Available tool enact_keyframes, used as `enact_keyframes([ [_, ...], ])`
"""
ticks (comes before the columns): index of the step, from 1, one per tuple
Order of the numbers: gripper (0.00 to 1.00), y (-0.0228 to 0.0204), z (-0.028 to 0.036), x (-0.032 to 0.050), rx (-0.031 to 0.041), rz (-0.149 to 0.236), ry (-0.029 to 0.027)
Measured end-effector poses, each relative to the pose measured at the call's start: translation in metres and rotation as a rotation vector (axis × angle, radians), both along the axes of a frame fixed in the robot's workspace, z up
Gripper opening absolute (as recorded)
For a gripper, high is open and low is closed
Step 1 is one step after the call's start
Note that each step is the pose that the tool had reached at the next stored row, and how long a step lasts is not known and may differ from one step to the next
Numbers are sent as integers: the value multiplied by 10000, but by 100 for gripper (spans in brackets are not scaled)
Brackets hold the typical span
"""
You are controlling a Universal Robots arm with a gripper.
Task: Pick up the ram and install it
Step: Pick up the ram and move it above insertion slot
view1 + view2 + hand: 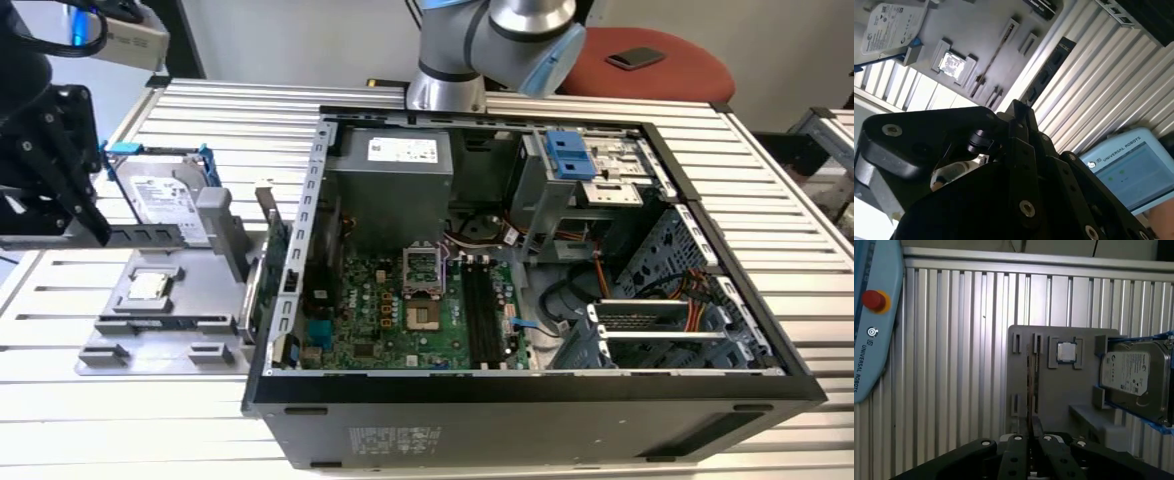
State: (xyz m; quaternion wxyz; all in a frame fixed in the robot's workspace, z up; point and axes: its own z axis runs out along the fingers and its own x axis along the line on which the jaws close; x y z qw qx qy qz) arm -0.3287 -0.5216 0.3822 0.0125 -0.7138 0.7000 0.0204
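Black gripper [91, 238]: we see it at the exterior view's left edge, clamped on the ram; in the first wrist view its fingers [1015, 456] press the strip from both sides.
Ram [144, 236]: held level and on edge above the grey tray, not touching it; in the first wrist view the ram [1029, 385] shows edge-on, running out from between the fingertips.
Grey tray [100, 352]: on the slatted metal table [774, 230], just beside the case on the exterior view's left; it carries a processor chip [147, 288] and an upright hard drive [167, 198] in a blue frame.
Computer case [534, 388]: lying open with the motherboard [380, 320] exposed; we see its long black memory slots [483, 312] well apart from the ram.
Teach pendant [874, 325]: blue-grey with a red button, off to one side of the tray.
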Motion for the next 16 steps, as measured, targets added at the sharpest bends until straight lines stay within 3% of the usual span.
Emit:
enact_keyframes([
  [16,0,32,0,484,-28,0,60],
])
